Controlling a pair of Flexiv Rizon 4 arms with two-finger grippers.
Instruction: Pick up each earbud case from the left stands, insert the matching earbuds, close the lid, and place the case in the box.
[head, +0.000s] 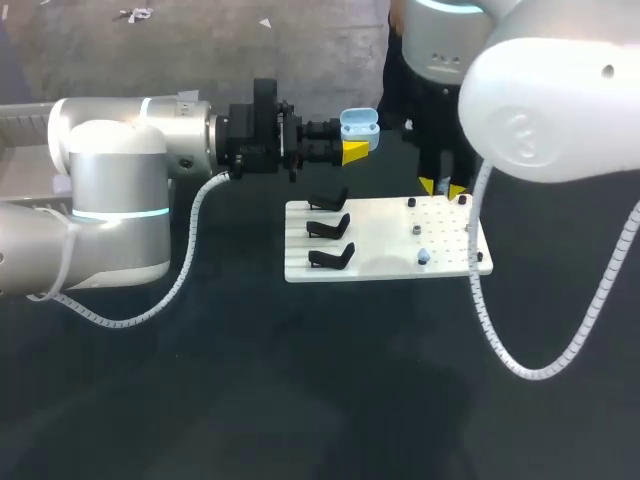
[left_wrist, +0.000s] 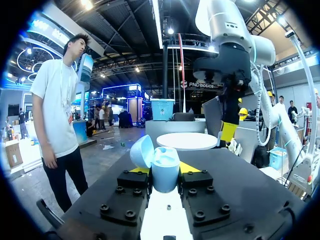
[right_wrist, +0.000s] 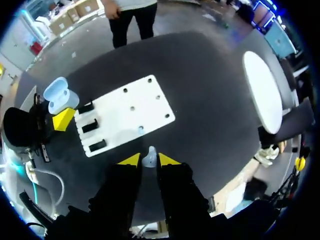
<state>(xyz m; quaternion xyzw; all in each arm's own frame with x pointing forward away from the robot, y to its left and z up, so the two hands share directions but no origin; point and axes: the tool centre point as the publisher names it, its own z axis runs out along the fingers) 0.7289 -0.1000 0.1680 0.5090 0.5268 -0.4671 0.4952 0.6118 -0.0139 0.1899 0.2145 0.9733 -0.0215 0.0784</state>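
A: What is the head camera giving you?

B: I'm seeing my left gripper (head: 356, 148) holding the case (head: 359, 126) up in the air beyond the board (head: 385, 215), with its jaws clamping the case body. All 3 stands (head: 329, 227) are sitting bare. My right gripper (head: 441, 187) is hanging over the board's far edge, toward its right corner. From here I can see its jaws are holding an earbud. A loose earbud (head: 423, 256) is lying on the board near its front edge.

A: And the left wrist?

B: It's showing the case upright between my fingers, pinched from both sides, with the lid (left_wrist: 142, 151) tipped open to one side. My right gripper is hovering ahead of it, well apart.

A: Right wrist?

B: Here the jaws are clamping an earbud (right_wrist: 149, 158), nipped between the 2 yellow tips. The board is lying below and ahead, and the case is sitting off beyond its stand end.

A: So which step?

B: I'm judging it as insertion: case picked, lid open, 1 earbud in hand. Next I'm needing to carry that earbud across to the case, line it up over its matching well and press it in gently while the left arm is holding steady. After that come the loose earbud, the lid and the box, which I'm not seeing in any view.
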